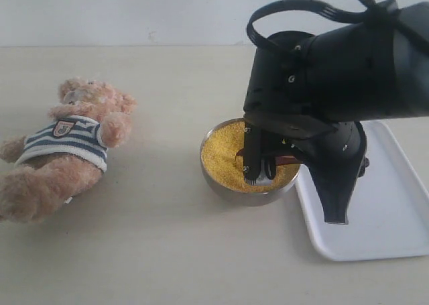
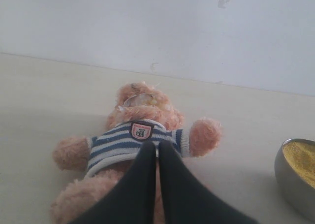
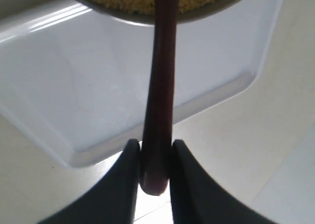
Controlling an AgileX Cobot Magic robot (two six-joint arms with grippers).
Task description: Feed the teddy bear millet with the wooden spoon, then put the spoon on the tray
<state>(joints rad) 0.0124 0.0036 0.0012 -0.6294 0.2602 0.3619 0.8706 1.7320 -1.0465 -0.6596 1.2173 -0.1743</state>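
The teddy bear (image 1: 64, 147) lies on its back at the table's left, away from the bowl. My left gripper (image 2: 158, 146) is shut and empty, its tips well short of the bear's (image 2: 113, 145) striped shirt; the exterior view does not show it. The millet (image 1: 224, 151) fills a steel bowl (image 1: 234, 188) at the centre. My right gripper (image 3: 156, 150) is shut on the end of the wooden spoon's handle (image 3: 161, 86). The handle runs over the tray (image 3: 74, 86) into the millet (image 3: 123, 0), and the spoon's bowl is hidden. The white tray (image 1: 395, 218) lies right of the bowl.
The bulky black right arm (image 1: 322, 70) hangs over the bowl and the tray's left end, hiding part of both. The bowl's edge (image 2: 290, 179) shows to the right of the bear. A pale wall (image 1: 134, 10) closes the table's far side.
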